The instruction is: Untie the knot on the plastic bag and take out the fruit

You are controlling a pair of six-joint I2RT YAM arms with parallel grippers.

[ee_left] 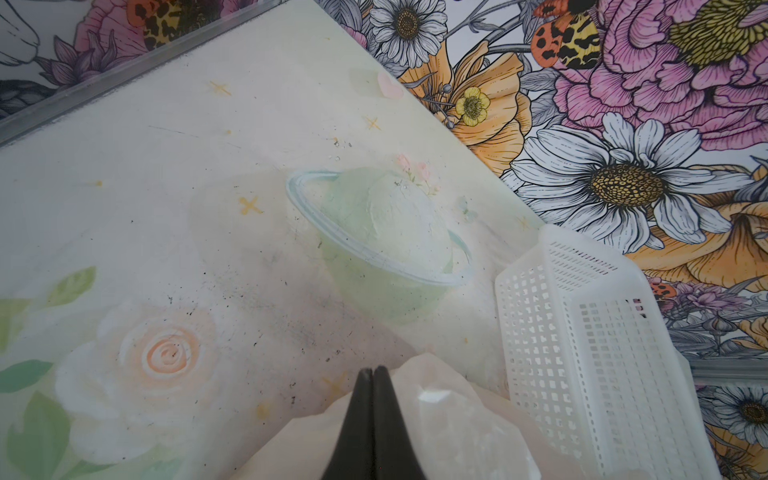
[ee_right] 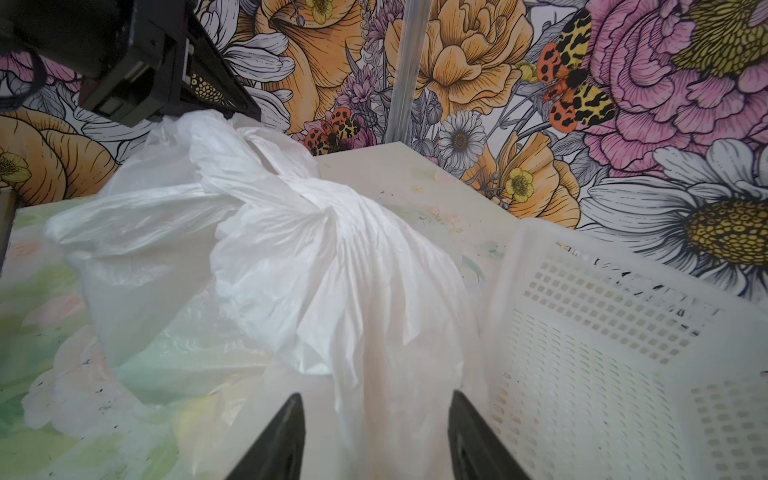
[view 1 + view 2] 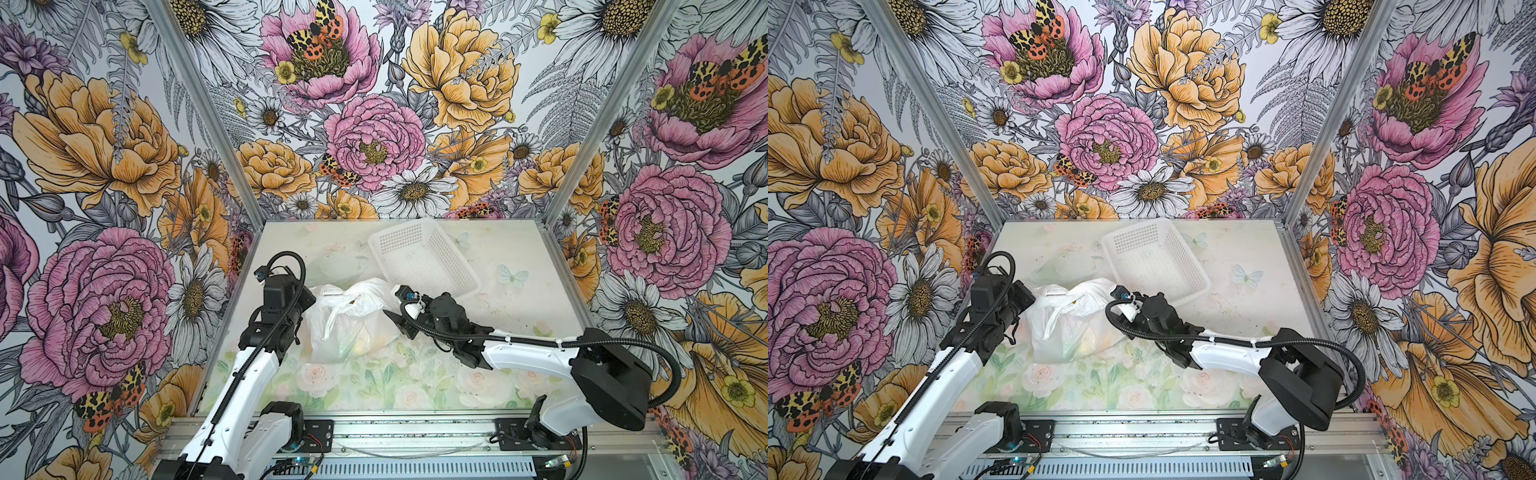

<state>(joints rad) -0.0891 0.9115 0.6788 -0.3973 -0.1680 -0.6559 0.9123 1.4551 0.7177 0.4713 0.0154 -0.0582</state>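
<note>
A: Quick look, big to small. Worktop (image 3: pixel 519 291) w/ a pastel print. White lattice basket (image 3: pixel 451 255) at far centre. The plastic bag (image 3: pixel 345 328) is mid-worktop, just near-left of the basket, between the two arms.

B: Which way's it lying?

A: Long axis runs approx near–far, IMO. Fat end near, gathered neck at the far end, tipped up toward the left arm. The knot (image 2: pixel 318 205) sits on top of that neck, not undone yet. One loose handle loop droops toward the near side.

B: Fruit?

A: The fruit (image 3: pixel 358 347) is inside, just pale yellowish blurs thru the film at the near end. Can't count them.

B: Arms?

A: Left end effector (image 1: pixel 372 372) is at the bag's far-left edge, jaws pressed fully together. Film lies right under it, but I can't tell if a fold's nipped. Right end effector (image 2: pixel 376 395) is on the bag's right side, jaws well apart w/ a ridge of film between them, nothing clamped.

B: What goes wrong?

A: Prob the right one closes on body film, not the knot, b/c it looks aimed below it. Pull from there and the knot cinches tighter, or the thin film tears. The whole bag could also drag, since nothing obvious pins it, and shove the basket. A tear at the fat end lets fruit roll across the worktop.
</note>
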